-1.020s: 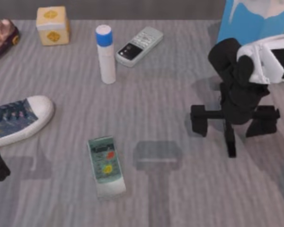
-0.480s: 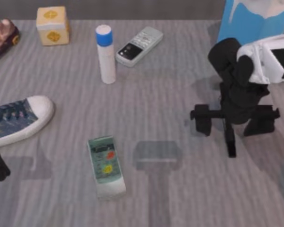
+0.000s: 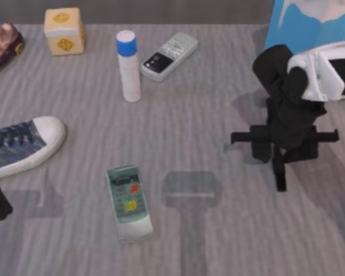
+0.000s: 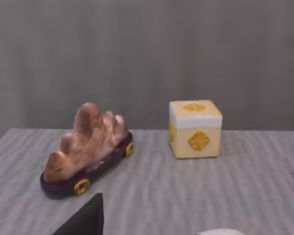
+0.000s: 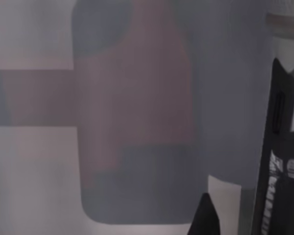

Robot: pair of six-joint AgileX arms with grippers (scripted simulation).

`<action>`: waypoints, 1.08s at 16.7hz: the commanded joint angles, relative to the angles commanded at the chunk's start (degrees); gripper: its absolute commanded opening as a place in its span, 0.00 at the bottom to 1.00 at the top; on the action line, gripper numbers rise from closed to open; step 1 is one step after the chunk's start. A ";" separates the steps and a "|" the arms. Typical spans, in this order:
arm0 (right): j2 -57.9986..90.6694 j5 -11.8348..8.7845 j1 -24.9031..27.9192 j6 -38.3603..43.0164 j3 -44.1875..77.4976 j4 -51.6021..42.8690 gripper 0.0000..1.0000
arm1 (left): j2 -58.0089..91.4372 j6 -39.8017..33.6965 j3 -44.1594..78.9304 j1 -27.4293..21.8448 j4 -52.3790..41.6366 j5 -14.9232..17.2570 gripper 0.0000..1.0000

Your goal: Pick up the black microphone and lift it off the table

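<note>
The right hand sits right over the black microphone, closing on its stick, which points near-to-far on the counter.

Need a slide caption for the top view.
Right gripper closing around the black microphone at the table's right side; left arm parked at the left edge.

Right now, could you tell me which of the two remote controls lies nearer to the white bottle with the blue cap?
The grey-white remote, angled just beside the white bottle at the table's far side. The green-faced remote lies well below, toward the near edge.
</note>
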 joint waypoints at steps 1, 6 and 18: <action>0.00 0.00 0.00 0.00 0.00 0.00 0.00 | 0.00 0.00 0.00 0.00 0.00 0.00 1.00; -3.13 0.84 0.09 -0.59 1.24 -1.19 0.00 | 0.00 0.00 0.00 0.00 0.00 0.00 1.00; -10.47 -10.40 0.22 -10.69 -9.15 37.66 0.00 | 0.00 0.00 0.00 0.00 0.00 0.00 1.00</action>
